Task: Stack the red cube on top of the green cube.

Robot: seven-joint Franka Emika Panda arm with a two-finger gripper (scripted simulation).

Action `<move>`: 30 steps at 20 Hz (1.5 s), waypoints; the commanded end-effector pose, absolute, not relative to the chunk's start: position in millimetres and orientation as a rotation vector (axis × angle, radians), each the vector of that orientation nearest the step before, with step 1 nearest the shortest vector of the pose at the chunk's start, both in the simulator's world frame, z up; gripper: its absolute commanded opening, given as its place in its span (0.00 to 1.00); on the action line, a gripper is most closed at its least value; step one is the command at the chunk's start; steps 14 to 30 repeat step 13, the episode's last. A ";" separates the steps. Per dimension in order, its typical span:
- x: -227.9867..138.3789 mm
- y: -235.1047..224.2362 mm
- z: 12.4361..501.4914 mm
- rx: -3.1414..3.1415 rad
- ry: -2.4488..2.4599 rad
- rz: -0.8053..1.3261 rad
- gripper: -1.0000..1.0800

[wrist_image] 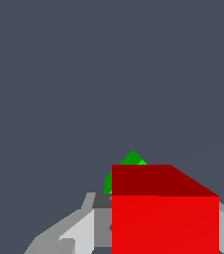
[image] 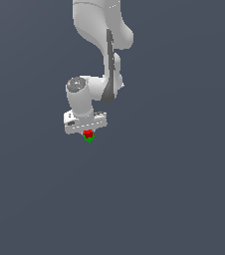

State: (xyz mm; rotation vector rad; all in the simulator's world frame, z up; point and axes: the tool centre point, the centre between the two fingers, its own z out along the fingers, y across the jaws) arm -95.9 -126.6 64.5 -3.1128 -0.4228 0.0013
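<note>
Sitting right over the green cube (image: 89,139), the red cube (image: 88,133) is tucked just under the white gripper (image: 87,131) in the exterior view, with only a sliver of green peeking out below it. Being a cube, it's got no long axis; in the wrist view its faces (wrist_image: 164,218) look square-on to the camera while the green one (wrist_image: 132,159) behind shows a corner, so it's turned differently. Fingers (wrist_image: 77,230) flank the red cube, but I can't tell if they're gripping it. Plain grey floor (image: 174,199) all round.
</note>
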 end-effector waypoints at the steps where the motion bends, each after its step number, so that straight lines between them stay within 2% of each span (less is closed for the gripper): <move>1: -100.4 -129.1 62.6 -3.113 -0.424 -0.001 0.00; 3: -101.4 -129.7 62.1 -3.113 -0.424 -0.001 0.00; 4: -101.4 -129.7 62.1 -3.113 -0.424 -0.001 0.96; 30: -101.4 -129.7 62.1 -3.113 -0.424 -0.001 0.96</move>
